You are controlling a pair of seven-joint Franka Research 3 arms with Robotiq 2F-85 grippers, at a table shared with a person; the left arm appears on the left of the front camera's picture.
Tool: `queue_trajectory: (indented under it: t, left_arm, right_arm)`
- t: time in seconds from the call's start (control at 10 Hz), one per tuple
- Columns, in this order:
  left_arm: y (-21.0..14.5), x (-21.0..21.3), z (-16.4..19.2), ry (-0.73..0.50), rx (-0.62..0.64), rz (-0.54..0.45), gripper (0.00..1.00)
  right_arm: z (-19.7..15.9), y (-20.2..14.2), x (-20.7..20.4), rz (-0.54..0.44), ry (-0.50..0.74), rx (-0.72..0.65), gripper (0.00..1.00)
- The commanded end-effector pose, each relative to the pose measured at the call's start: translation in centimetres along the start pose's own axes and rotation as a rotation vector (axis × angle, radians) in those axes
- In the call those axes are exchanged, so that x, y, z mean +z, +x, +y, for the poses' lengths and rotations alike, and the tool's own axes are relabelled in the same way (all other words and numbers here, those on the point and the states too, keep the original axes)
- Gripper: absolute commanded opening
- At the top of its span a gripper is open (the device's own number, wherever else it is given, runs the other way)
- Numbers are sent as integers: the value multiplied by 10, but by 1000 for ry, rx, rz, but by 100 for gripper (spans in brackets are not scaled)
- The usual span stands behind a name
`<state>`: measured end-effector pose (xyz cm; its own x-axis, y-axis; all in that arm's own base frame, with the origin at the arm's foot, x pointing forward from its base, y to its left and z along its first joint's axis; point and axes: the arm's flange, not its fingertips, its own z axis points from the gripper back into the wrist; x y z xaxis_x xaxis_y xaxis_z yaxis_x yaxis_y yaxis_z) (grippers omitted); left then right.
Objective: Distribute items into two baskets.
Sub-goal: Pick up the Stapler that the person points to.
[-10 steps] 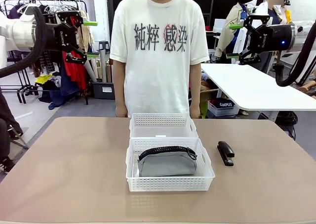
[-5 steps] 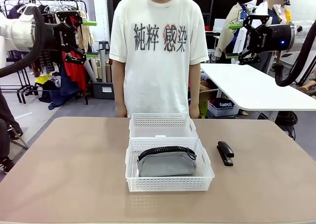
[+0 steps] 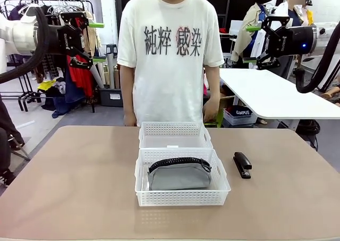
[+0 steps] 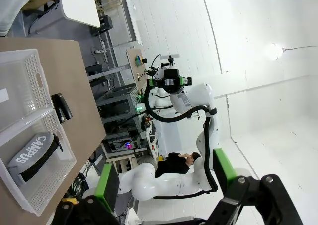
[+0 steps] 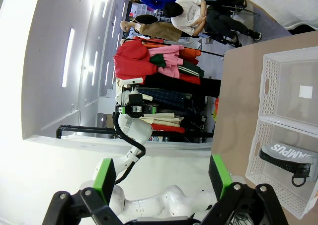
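Left gripper (image 3: 97,42): held high over the left side of the counter (image 3: 74,177), fingers spread wide, nothing between them. The same spread is seen in the left wrist view, green pads (image 4: 107,185) well apart.

Right gripper (image 3: 253,44): held high on the right side, likewise spread and unloaded. Both grippers are kept well apart from the things below.

Two baskets are set end to end at the middle of the counter, touching.
- Near basket (image 3: 183,199): the grey pouch (image 3: 179,176) is lodged inside, black zipper uppermost, most of the floor covered. White "CAMPUS" print is read in both wrist views.
- Far basket (image 3: 172,128): bare floor, marked by a small white label (image 3: 172,146).

The black stapler (image 3: 243,164) is laid on the counter just beside the near basket's right wall, apart from it and outside both baskets.

A person (image 3: 170,55) in a white printed T-shirt is stood at the far edge behind the far basket, arms hung down.
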<state>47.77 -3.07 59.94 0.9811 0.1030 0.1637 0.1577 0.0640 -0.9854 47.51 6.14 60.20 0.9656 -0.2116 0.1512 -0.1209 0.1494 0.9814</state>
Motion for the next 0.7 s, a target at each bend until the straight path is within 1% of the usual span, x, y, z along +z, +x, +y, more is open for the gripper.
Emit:
queue_trajectory:
  t: [0.0, 0.6]
  left_arm:
    - [0, 1, -2, 2, -5, -8, 100]
    - [0, 1, -2, 2, -5, -8, 100]
  right_arm:
    - [1, 0, 0, 2, 3, 11, 100]
    - [1, 0, 0, 2, 3, 11, 100]
